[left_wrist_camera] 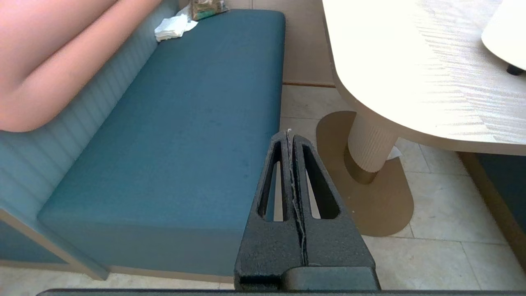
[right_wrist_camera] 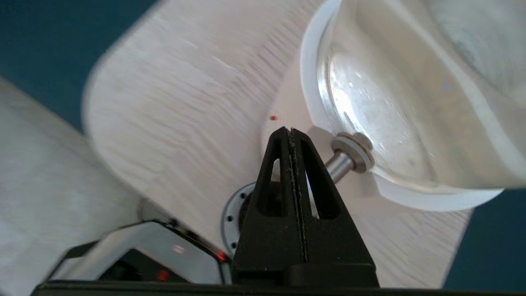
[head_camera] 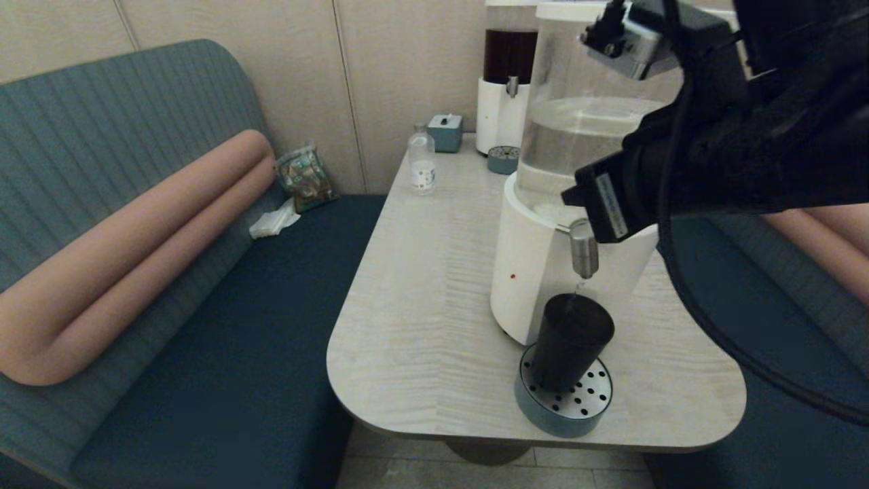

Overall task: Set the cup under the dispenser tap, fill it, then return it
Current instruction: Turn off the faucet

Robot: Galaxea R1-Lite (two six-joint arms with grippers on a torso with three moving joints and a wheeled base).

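The cup (head_camera: 570,339) is stood upright on the round drip tray (head_camera: 577,407), directly beneath the dispenser tap (head_camera: 584,250), with a small gap left between its rim and the spout; the tray is set on the table (head_camera: 421,305) touching the foot of the large dispenser (head_camera: 543,272), whose clear tank is partly filled with pale liquid. A thin thread of liquid appears to be seen between the spout and the cup's mouth. The right gripper (right_wrist_camera: 291,133) is held above the tap, just beside the dispenser's tank, its two fingers pressed flat together with nothing caught between them; the tap's stem (right_wrist_camera: 341,164) and the tray's edge (right_wrist_camera: 230,213) are seen close behind the fingertips. The left gripper (left_wrist_camera: 290,135) is kept well away from the dispenser, low beside the table's edge over the floor and the blue bench seat (left_wrist_camera: 185,144), its fingers likewise closed on nothing. Farther back from the dispenser, a small clear bottle (head_camera: 421,161), a smaller dark-liquid dispenser (head_camera: 506,88) and a blue box (head_camera: 445,132) are placed on the table.
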